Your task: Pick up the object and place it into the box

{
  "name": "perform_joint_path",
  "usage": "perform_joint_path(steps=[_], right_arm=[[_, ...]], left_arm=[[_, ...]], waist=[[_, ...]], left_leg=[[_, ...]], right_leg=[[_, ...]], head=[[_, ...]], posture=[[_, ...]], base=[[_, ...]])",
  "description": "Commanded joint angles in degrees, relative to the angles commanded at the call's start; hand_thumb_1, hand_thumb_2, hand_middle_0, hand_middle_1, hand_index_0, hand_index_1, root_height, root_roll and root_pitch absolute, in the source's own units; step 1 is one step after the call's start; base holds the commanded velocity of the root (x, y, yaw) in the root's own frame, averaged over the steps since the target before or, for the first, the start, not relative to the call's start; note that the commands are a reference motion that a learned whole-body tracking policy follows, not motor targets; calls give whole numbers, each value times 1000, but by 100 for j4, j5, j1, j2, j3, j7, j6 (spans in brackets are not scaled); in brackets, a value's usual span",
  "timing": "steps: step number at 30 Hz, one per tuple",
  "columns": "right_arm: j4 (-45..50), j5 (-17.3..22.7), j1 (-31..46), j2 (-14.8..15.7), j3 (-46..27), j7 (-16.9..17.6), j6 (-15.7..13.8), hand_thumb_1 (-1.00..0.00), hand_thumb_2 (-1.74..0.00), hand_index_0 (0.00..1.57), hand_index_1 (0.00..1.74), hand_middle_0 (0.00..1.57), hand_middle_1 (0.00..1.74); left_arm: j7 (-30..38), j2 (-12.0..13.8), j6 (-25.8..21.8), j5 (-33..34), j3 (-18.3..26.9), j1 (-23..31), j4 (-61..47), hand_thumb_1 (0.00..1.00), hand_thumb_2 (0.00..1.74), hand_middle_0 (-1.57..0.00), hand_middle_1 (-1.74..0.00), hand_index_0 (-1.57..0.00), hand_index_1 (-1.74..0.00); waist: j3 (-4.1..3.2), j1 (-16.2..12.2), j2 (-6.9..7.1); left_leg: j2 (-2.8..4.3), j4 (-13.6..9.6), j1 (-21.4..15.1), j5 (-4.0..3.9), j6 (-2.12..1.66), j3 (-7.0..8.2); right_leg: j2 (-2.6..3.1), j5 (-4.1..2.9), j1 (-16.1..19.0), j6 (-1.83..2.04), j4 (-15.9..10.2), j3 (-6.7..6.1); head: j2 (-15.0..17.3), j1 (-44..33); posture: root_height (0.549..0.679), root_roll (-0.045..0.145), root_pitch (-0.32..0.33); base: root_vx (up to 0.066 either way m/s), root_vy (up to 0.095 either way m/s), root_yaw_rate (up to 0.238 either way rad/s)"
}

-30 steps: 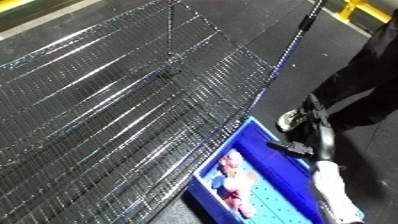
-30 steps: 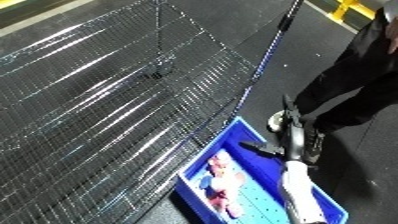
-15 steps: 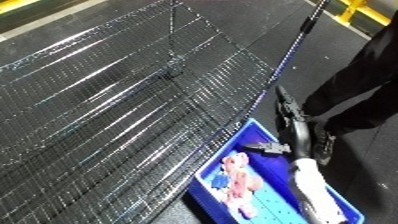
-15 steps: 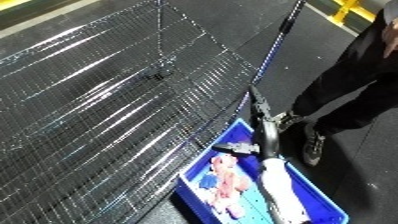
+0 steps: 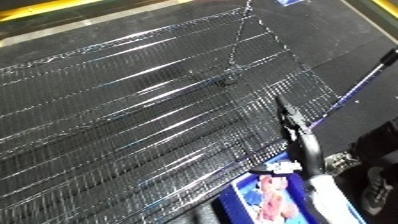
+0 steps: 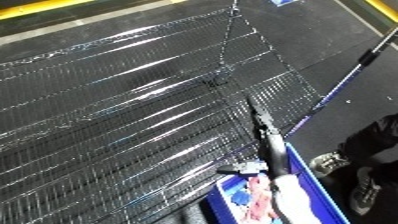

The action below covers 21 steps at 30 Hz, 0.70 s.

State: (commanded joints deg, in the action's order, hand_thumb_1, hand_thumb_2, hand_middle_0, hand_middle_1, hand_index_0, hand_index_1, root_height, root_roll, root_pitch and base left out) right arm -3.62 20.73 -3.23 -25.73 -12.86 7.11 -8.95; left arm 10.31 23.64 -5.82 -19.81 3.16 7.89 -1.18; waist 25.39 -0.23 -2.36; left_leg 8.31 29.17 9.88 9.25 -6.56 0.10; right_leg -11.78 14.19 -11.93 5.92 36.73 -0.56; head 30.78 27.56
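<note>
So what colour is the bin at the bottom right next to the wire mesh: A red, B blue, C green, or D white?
B: the bin beside the wire mesh has blue walls, with pinkish items lying inside it below the right hand.

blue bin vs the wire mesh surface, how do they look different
The blue bin is solid-walled and bright blue; the wire mesh surface is a see-through grid of shiny dark metal. The bin shows only at the lower right edge, while the mesh fills most of the view. The bin holds pink items; nothing shows lying on the mesh. The right robot hand stretches straight-fingered over both.
</note>
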Motion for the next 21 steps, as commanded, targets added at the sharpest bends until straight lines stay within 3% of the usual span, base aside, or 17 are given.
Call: perform_joint_path(steps=[13, 21], right_arm=[[8, -223, -735, 156, 990, 61, 63, 0, 0, 0, 0, 0, 0], [-107, -319, -885, 164, 1256, 13, 83, 0, 0, 0, 0, 0, 0]], left_arm=[[208, 35, -67, 62, -221, -384, 85, 1000, 1740, -1570, -1740, -1570, -1740], [197, 39, -47, 121, -250, -459, 117, 1000, 1740, -1570, -1740, -1570, -1740]], waist=[[-29, 395, 101], [-32, 561, 160]], left_leg=[[-104, 64, 98, 30, 39, -179], [-127, 15, 78, 39, 50, -242]], right_leg=[[-98, 10, 112, 14, 22, 220], [-106, -5, 192, 29, -57, 308]], head=[[220, -1537], [358, -2010]], posture=[[649, 39, -126], [650, 34, -126]], base=[[9, 25, 123], [16, 19, 40]])
